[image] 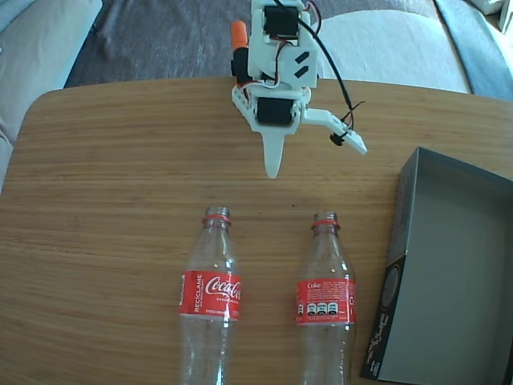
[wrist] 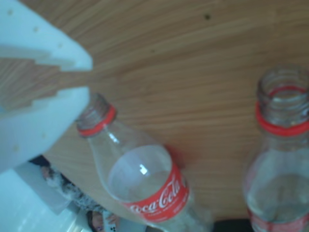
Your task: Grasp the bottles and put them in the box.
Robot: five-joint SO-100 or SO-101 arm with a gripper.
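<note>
The white two-finger pincer (image: 317,152) is hanging over the far part of the wooden counter (image: 104,200) with its jaws standing spread apart and gripping nothing; one pointed finger (image: 274,156) is aiming toward the bottles while the other is angling off to the right in the fixed view. Just in front of the pincer, two clear plastic capless bottles with red neck rings are lying on the counter, side by side but apart, necks pointing toward the arm. The left bottle (image: 210,297) is showing a red wrap label reading "Coca-Cola" in white script with "RECICLAME" running along its edge. The right bottle (image: 325,301) is showing the other face of its red label, with "Coke" and a row of small panels whose print is too small to read. Farther to the right of the pincer, a shallow dark grey cardboard box (image: 413,208) with a grey inside is sitting empty beside the right bottle; its black side is carrying white printing that cannot be read. In the wrist view the pincer (wrist: 84,77) is appearing at the left, just beside the mouth of one bottle (wrist: 145,183).
</note>
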